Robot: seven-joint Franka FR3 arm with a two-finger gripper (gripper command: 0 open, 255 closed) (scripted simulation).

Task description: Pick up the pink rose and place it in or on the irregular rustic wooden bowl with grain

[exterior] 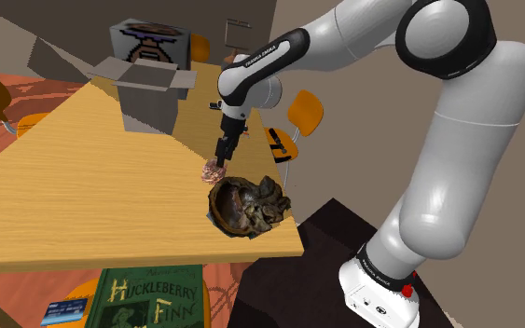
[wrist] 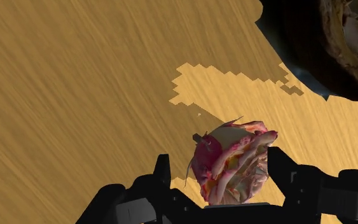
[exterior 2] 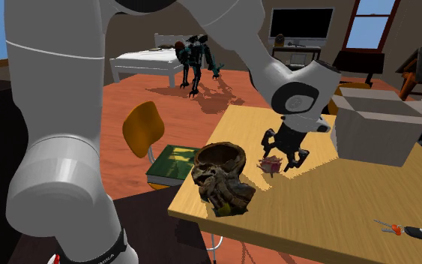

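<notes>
Straddling the pink rose [wrist: 231,167], the pincer [wrist: 220,170] hangs straight down over the worktop [exterior: 83,186] with its two black fingers standing apart, one on each side of the bloom. In the wrist view one finger looks to be right against the petals while the other leaves a thin gap, so I judge the pincer open around the flower rather than clasping it. The rose [exterior: 214,171] appears to rest on the wood directly beneath the pincer [exterior: 219,162], centred between the fingertips. It is a compact, roundish head with no clear long axis, so the fingers' line across it matters little.

What the coming move turns on is the bowl [exterior: 225,201]. It is dark, lumpy and rough-rimmed, and it lies near the pincer on the side towards the arm's stand, hard by the worktop's edge. From the second exterior view the rose [exterior 2: 270,164] sits below the pincer [exterior 2: 284,160], with the bowl [exterior 2: 204,160] a short way off and nothing between them. In my judgement, closing, lifting above the rim and a short carry towards the stand would do it; the uneven rim could snag a low carry.
</notes>
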